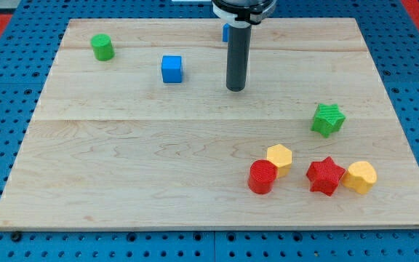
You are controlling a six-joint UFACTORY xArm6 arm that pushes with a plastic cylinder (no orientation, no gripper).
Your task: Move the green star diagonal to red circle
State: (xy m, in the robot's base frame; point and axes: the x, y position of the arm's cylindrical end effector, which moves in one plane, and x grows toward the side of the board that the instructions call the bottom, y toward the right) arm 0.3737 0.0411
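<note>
One green star [328, 118], a small ribbed plastic block, is the thing to shift, and it sits on the pale wooden tabletop [122, 167] toward the view's right, a little above the middle. It looks light and rigid, so I judge it will slide readily on the smooth wood. Its points and notches mean an off-centre push would likely spin it or let it slip aside. There is nothing to take hold of it with. I have only a straight dark rod that neither opens nor closes and holds nothing, so contact should be square on a flat flank of the star, on the side opposite the way it must travel.

My tip [236, 89] rests on the board near the top centre. It is well apart from the green star, which lies to the view's right of it and somewhat lower, with bare wood between.

The red circle [262, 176], a short red cylinder, stands lower, toward the view's bottom. A yellow hexagon block [279, 158] sits against its upper right, and a red star block [325, 175] and a yellow heart block lie further right. The green star is above and to the right of the red circle, near it but not touching

A blue cube [172, 68] lies just to the left of my tip
</note>
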